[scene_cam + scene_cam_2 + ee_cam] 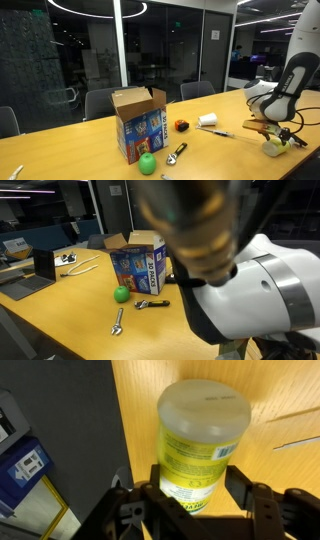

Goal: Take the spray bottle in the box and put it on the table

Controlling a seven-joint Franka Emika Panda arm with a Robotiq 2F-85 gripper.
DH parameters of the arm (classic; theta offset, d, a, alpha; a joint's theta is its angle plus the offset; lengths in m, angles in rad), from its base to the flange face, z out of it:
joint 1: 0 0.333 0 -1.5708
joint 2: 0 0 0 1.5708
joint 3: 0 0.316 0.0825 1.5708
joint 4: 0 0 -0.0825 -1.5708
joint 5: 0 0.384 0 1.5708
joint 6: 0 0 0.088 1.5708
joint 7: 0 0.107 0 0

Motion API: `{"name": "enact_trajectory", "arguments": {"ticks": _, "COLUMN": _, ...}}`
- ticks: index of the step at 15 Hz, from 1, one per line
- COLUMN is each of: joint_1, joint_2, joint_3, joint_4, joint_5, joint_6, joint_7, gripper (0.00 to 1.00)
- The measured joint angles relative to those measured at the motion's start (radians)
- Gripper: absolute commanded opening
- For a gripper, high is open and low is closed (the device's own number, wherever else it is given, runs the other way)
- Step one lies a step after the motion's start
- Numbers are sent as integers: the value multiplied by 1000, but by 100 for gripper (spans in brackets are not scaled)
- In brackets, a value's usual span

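Inspector: Where is the spray bottle [203, 440] sitting?
Operator: Clear of the box [138, 122], at lower right in an exterior view, on its side just above the table [80, 150]; contact unclear. The gripper [197, 500] is clamping its body.
Inspector: Step?
Operator: Placing. The next move is settling the bottle, then opening the jaws.

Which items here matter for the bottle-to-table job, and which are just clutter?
Job: spray bottle, held by the gripper; box; table.
Lying about: green ball; white cylinder; silver tool; black tool.
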State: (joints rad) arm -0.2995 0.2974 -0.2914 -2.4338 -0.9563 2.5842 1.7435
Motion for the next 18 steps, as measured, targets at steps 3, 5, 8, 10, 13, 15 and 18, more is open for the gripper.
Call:
{"name": "enact_trajectory", "arguments": {"ticks": 3, "joint_1": 15, "joint_2": -25, "joint_3": 0, "joint_4": 15, "joint_5": 37, "joint_6": -12, "joint_7": -26, "gripper": 100}}
{"name": "enact_trajectory", "arguments": {"ticks": 5, "joint_1": 33, "joint_2": -65, "joint_3": 2, "joint_4": 20, "joint_5": 67, "joint_6": -41, "joint_7": -63, "gripper": 100}}
{"name": "enact_trajectory", "arguments": {"ticks": 8, "joint_1": 71, "joint_2": -164, "joint_3": 20, "joint_4": 21, "joint_5": 129, "joint_6": -133, "joint_7": -162, "gripper": 100}}
{"name": "enact_trajectory", "arguments": {"ticks": 10, "joint_1": 95, "joint_2": -246, "joint_3": 52, "joint_4": 20, "joint_5": 200, "joint_6": -201, "joint_7": -292, "gripper": 100}}
{"name": "enact_trajectory", "arguments": {"ticks": 13, "joint_1": 135, "joint_2": -377, "joint_3": 113, "joint_4": 15, "joint_5": 347, "joint_6": -298, "joint_7": -516, "gripper": 100}}
{"name": "enact_trajectory", "arguments": {"ticks": 15, "joint_1": 163, "joint_2": -475, "joint_3": 148, "joint_4": 15, "joint_5": 440, "joint_6": -376, "joint_7": -664, "gripper": 100}}
{"name": "enact_trajectory", "arguments": {"ticks": 18, "joint_1": 190, "joint_2": -627, "joint_3": 194, "joint_4": 14, "joint_5": 557, "joint_6": -502, "joint_7": -865, "gripper": 100}}
